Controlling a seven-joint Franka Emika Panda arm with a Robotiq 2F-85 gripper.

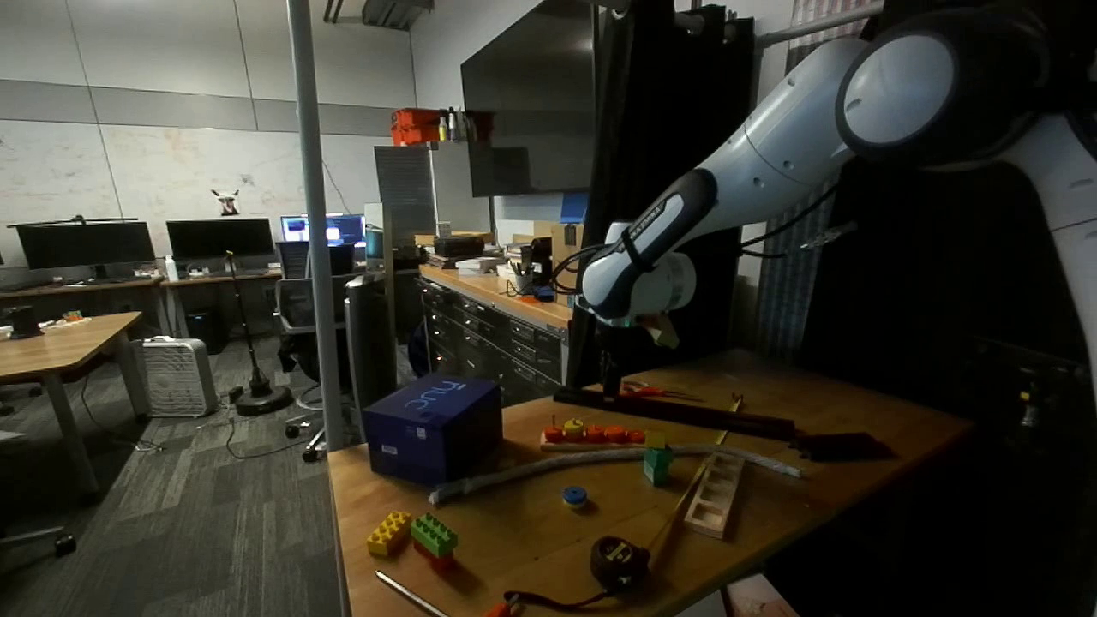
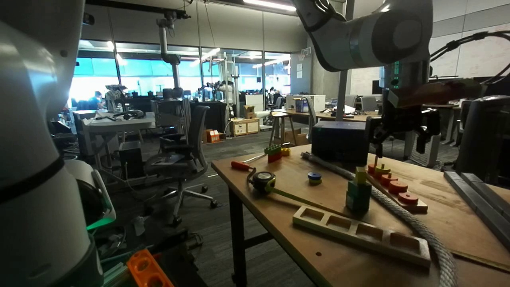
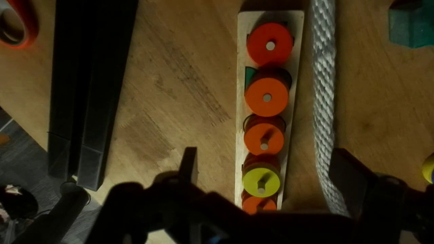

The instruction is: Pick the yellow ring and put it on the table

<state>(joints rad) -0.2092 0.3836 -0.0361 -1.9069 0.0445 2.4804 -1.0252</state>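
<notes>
The yellow ring (image 3: 251,184) sits on a peg of a wooden peg board (image 3: 240,135), above red or orange rings and between orange stacks. It also shows in both exterior views (image 1: 573,425) (image 2: 383,170). My gripper (image 3: 266,169) is open and empty, pointing down above the board. In the wrist view its fingers stand apart on either side of the yellow ring's stack, not touching it. The gripper also shows in an exterior view (image 2: 399,149). The board stands on the light-brown wooden table (image 1: 523,548). A blue disc over a yellow one (image 2: 314,177) lies on the table.
A grey rope (image 3: 323,84) runs beside the board. Dark bars (image 3: 91,101) lie on its opposite side. A blue box (image 1: 433,428), green block (image 1: 657,467), wooden tray (image 2: 358,235), tape measure (image 2: 263,181) and toy bricks (image 1: 434,536) are on the table.
</notes>
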